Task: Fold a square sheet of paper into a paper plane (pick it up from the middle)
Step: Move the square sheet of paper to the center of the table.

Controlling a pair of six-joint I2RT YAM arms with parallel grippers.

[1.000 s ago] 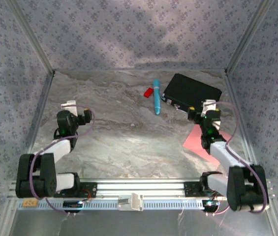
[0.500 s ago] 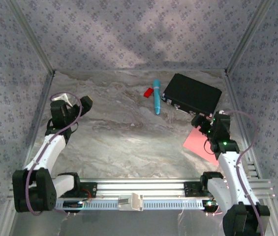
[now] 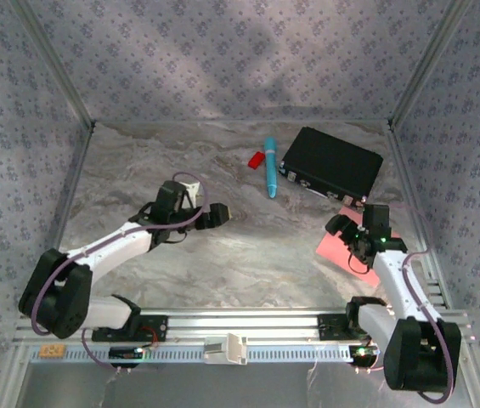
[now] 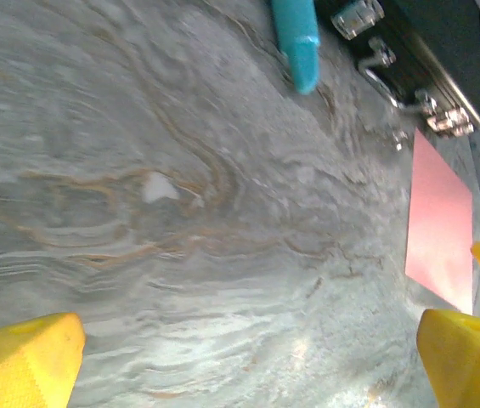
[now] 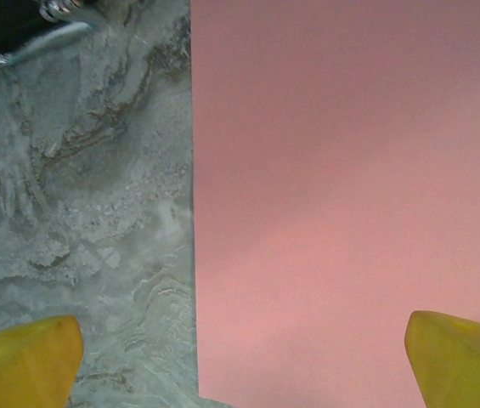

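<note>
right claw (image 3: 352, 228): held low over the sheet by the right edge of the counter (image 3: 248, 255); its yellow fingertips (image 5: 27, 357) are spread wide apart and nothing is gripped.
left claw (image 3: 206, 202): held over bare counter near the middle; the jaws are set wide apart, with nothing between them.
square sheet of paper (image 5: 350, 195): laid flat by the right edge, partly covered by the right arm in the top view. Its sides are equal, so no long axis is shown. It is turned diagonally, with one corner pointed at the left edge.
change: the left claw has been brought from the left edge to the middle, and the right claw has been lowered over the sheet. The sheet has not been shifted.
blue pen (image 3: 269, 167): laid beyond the middle, its length run near to far, well apart from the sheet.
small red piece (image 3: 256, 159): set just left of the pen.
black case (image 3: 331, 161): placed toward the far right corner, just beyond the sheet, with its metal latches (image 4: 433, 115) turned to the sheet's far corner.
</note>
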